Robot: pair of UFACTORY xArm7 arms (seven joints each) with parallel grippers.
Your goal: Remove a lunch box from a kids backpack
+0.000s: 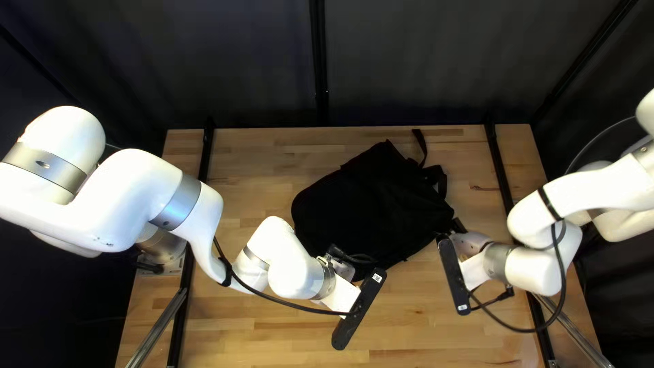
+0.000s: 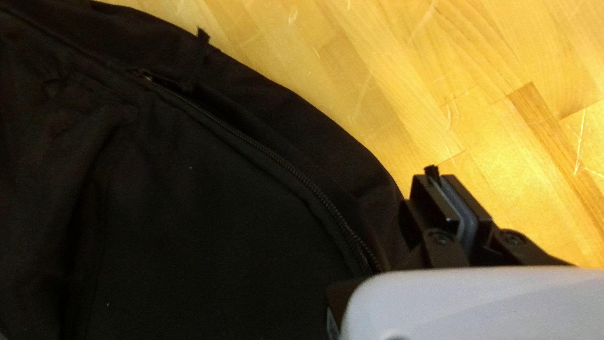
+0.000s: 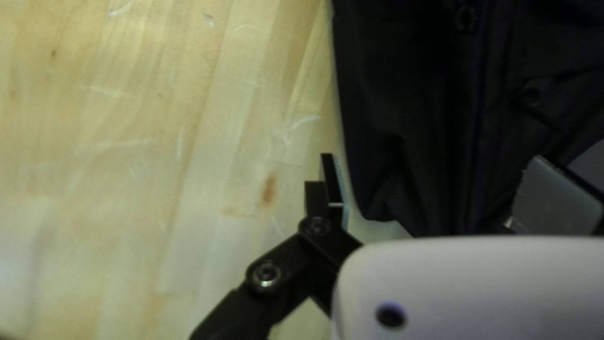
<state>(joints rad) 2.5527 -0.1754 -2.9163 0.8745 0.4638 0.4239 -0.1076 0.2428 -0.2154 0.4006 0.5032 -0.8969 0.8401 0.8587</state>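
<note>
Left hand (image 2: 434, 178) pinches what looks like a zipper tab (image 2: 430, 169) beside the black backpack (image 1: 371, 204) on the tabletop (image 1: 422, 341); right hand (image 3: 433, 160), spread, stands at the backpack's edge. Steady the cloth first, then draw the tab smoothly along the zipper (image 2: 283, 164) — lunch box unseen, presumably inside.

left claw (image 1: 366, 259) pinched closed, right claw (image 1: 458, 225) open

No text is showing legibly; a tiny white square label (image 1: 377, 277) is marking a long black bar's (image 1: 355, 315) one-o'clock end.
</note>
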